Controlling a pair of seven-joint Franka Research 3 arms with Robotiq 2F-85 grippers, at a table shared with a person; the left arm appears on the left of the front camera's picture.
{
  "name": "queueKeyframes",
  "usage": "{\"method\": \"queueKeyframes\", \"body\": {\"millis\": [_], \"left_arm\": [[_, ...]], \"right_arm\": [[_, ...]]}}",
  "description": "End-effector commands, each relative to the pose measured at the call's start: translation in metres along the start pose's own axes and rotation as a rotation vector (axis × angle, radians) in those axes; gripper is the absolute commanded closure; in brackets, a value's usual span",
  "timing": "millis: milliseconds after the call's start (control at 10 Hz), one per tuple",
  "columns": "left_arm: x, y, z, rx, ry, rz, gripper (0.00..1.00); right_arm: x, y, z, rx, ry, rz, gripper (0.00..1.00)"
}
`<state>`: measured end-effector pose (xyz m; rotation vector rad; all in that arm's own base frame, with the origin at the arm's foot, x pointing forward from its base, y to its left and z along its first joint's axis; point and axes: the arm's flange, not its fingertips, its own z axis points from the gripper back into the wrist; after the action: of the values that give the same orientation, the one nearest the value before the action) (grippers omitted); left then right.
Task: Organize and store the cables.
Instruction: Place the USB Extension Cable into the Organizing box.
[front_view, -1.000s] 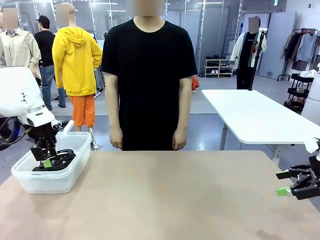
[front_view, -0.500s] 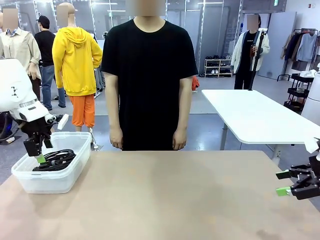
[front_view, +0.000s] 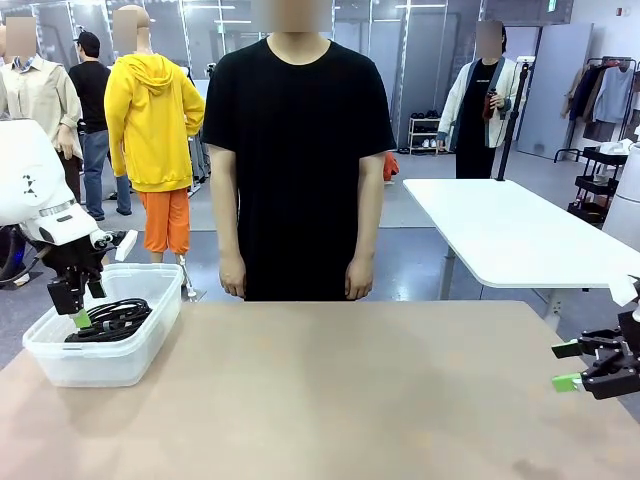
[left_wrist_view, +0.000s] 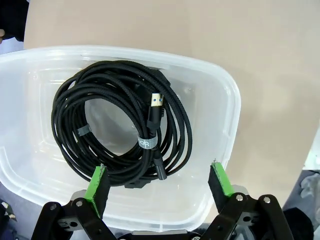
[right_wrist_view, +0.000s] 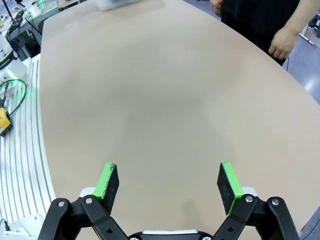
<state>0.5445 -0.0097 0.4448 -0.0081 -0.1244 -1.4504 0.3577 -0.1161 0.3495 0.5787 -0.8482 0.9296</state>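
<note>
The right hand (front_view: 585, 368) hovers just above the desk (front_view: 340, 400) at its near right edge, its green pads (right_wrist_view: 108, 186) spread wide apart with nothing between them. In the right wrist view the tan surface ahead of it lies bare and broad, running out to a rounded edge. The whole middle of the desk gives open room in the front view.

At the left edge sits a clear plastic tub (front_view: 60, 365), close to the corner. The left hand (front_view: 75, 300) hangs just above the tub's opening, pads (left_wrist_view: 96, 183) wide apart and holding nothing.

The cables (left_wrist_view: 120, 127) lie inside the tub as one round black coil on its floor. A gold-tipped plug (left_wrist_view: 156, 102) lies across the coil, and a grey band (left_wrist_view: 146, 143) around the cords bears small letters, too small to read surely.

At the far edge a person (front_view: 298, 150) in a black shirt stands, arms down at the sides.
</note>
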Motion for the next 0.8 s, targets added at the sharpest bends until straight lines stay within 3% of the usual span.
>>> {"method": "queueKeyframes", "body": {"millis": [0, 700], "left_arm": [[0.0003, 0.0033, 0.0014, 0.001, 0.000, -0.001, 0.00], [0.0003, 0.0033, 0.0014, 0.001, 0.000, -0.001, 0.00]], "right_arm": [[0.0036, -0.0011, -0.0008, -0.010, -0.009, -0.024, 0.00], [0.0036, -0.0011, -0.0008, -0.010, -0.009, -0.024, 0.00]]}}
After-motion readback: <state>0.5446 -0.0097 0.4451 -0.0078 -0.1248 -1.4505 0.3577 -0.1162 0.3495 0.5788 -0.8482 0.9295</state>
